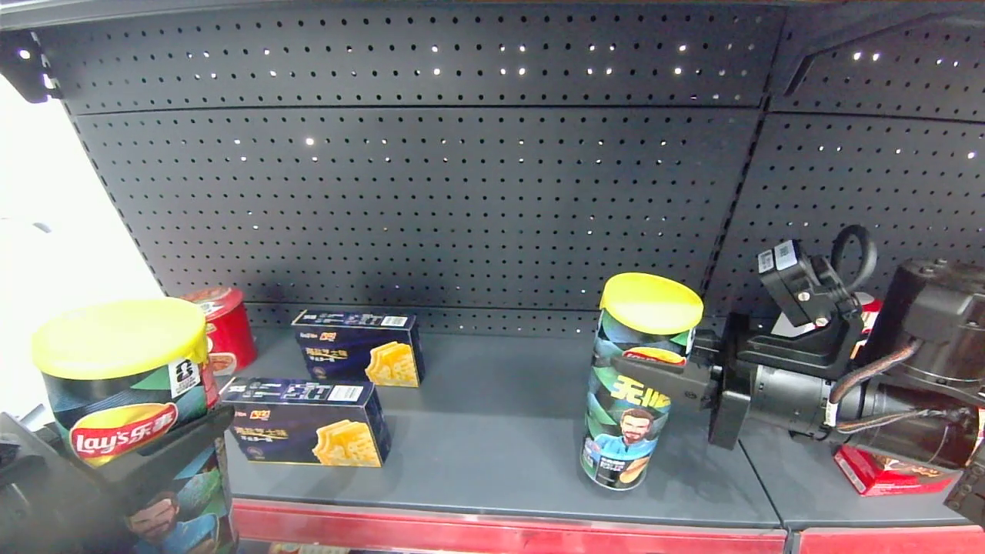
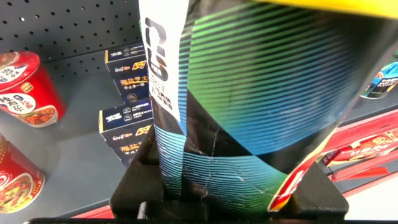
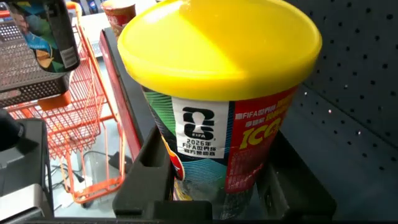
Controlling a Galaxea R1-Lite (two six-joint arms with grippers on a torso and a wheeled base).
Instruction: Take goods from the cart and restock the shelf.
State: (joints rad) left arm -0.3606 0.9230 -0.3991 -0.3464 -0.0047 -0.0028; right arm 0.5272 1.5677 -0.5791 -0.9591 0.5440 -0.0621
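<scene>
Two tall chip cans with yellow lids are in my grippers. One chip can [image 1: 640, 385] stands upright on the grey shelf [image 1: 492, 431], right of its middle. My right gripper [image 1: 663, 375] comes in from the right and is shut on the can's upper half; the right wrist view shows the can [image 3: 224, 106] between the fingers [image 3: 149, 171]. My left gripper [image 1: 108, 462] is shut on the second chip can [image 1: 123, 377], held upright at the shelf's front left corner. That can [image 2: 249, 106] sits between the fingers [image 2: 140, 183] of the gripper [image 2: 227, 196].
Two dark blue boxes [image 1: 358, 348] [image 1: 312, 422] and two red cups [image 1: 225, 327] stand on the shelf's left half. A red box [image 1: 885, 471] lies at the right under my right arm. Between the boxes and the standing can, bare shelf shows. An orange cart [image 3: 81, 124] stands behind.
</scene>
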